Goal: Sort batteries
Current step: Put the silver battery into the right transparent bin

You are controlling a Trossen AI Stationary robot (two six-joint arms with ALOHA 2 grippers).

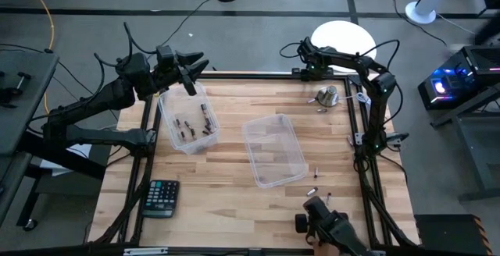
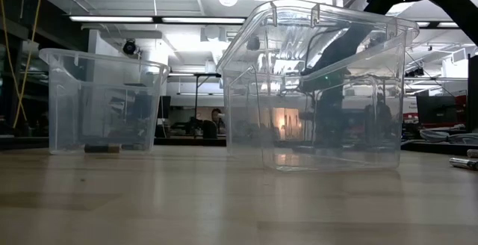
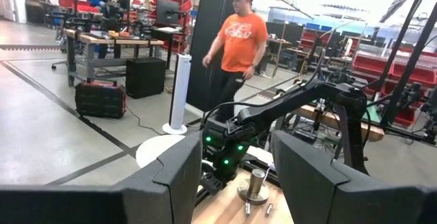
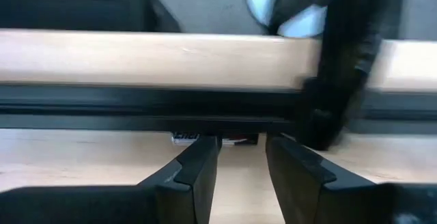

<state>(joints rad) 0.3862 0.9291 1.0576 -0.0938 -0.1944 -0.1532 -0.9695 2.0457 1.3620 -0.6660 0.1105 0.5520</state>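
Right gripper [image 1: 312,209] low at the bench's [image 1: 219,209] far edge, fingers apart, close to loose batteries [image 1: 314,182] beside the middle bin [image 1: 273,151], likely lining up a pick. Beyond that bin, left gripper [image 1: 190,70], fingers apart, hovers over the far bin [image 1: 187,122] holding sorted batteries.

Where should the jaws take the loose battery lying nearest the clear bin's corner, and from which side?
Take that battery across its middle, coming straight down from above. It lies flat on the bare table, a short cylinder clear of the bin and apart from the other loose ones, so the jaws should probably close across its round sides, not its ends. The right gripper is nearest.
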